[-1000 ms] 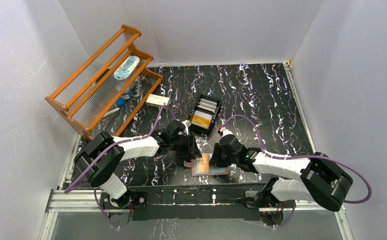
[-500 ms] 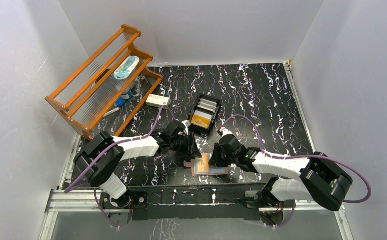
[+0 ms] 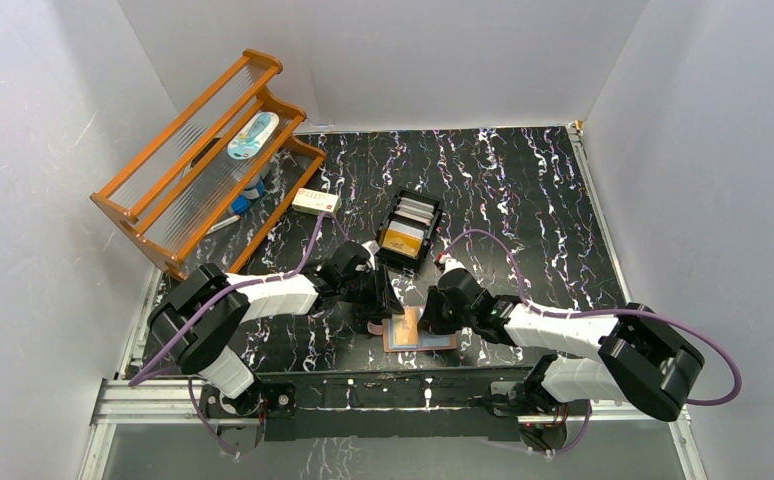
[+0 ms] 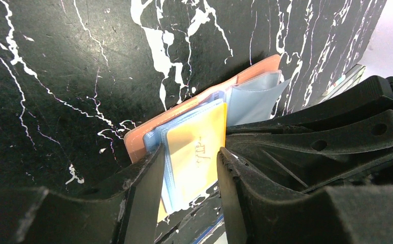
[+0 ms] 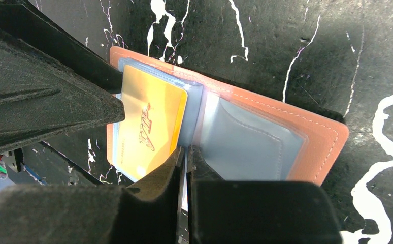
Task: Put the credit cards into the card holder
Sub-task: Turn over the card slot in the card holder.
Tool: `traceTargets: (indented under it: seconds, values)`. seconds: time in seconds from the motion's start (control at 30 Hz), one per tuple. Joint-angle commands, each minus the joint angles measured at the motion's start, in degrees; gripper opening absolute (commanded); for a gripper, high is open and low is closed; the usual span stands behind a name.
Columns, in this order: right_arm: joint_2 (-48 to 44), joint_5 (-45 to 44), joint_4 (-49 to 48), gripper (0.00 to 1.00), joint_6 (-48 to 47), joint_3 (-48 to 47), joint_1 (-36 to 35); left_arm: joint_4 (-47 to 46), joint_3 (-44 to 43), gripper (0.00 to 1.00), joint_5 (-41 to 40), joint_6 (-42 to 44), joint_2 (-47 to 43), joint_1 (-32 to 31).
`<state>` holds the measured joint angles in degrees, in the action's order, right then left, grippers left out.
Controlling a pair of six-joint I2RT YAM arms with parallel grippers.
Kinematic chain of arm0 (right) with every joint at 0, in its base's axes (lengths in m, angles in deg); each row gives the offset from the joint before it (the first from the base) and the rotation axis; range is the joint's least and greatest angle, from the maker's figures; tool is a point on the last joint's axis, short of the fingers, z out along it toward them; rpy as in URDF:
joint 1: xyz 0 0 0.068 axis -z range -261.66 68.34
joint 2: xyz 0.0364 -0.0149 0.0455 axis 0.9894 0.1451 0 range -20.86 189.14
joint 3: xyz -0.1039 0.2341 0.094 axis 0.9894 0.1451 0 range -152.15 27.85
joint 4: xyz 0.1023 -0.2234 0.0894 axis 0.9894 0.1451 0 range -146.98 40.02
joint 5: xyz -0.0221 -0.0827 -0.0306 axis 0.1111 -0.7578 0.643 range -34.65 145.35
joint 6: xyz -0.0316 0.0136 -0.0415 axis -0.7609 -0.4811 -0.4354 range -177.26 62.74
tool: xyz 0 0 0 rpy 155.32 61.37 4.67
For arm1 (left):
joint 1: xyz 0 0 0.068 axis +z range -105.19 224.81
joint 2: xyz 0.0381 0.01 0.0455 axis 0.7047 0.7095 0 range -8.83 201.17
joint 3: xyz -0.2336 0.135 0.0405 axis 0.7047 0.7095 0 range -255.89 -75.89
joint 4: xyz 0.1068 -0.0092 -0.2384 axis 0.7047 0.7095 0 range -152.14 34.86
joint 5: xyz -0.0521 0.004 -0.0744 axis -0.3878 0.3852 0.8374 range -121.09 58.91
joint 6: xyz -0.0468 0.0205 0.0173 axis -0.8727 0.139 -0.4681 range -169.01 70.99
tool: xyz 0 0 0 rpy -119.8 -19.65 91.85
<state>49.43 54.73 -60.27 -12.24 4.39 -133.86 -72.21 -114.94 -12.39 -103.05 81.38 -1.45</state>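
Observation:
The salmon-brown card holder (image 3: 433, 341) lies open on the black marbled table near the front edge, clear sleeves up. A gold-orange credit card (image 5: 149, 122) sits in a sleeve on its left half. My left gripper (image 4: 190, 151) is open, its fingers either side of that card (image 4: 197, 137). My right gripper (image 5: 186, 150) is shut on a thin clear sleeve at the holder's fold (image 5: 321, 147). In the top view both grippers, left (image 3: 387, 302) and right (image 3: 423, 322), meet over the holder. More cards stand in a black slotted tray (image 3: 410, 232).
A white-and-red small box (image 3: 315, 201) lies left of the tray. An orange wooden rack (image 3: 203, 160) with small items stands at the back left. White walls enclose the table on three sides.

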Motion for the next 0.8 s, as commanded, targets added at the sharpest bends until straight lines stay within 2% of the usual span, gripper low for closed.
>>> traceTargets:
  seconds: [0.0, 0.23, 0.6, 0.77]
  values:
    - [1.36, 0.1, -0.27, 0.13, -0.46, -0.35, -0.26, -3.56, 1.12, 0.41, 3.29, -1.81, -2.04, -0.57]
    - [1.7, 0.3, -0.14, 0.13, -0.74, -0.77, -0.21, -7.49, 1.94, 0.41, 5.94, -3.74, -3.97, -0.6]
    - [0.96, -0.35, 0.69, 0.15, -0.79, -1.41, -0.24, -8.43, 2.37, 0.41, 6.52, -4.73, -6.7, -1.1]
    - [-0.02, -0.74, 1.76, 0.18, -0.97, -1.74, -0.22, -8.78, 2.72, 0.35, 6.52, -4.58, -5.74, -1.2]
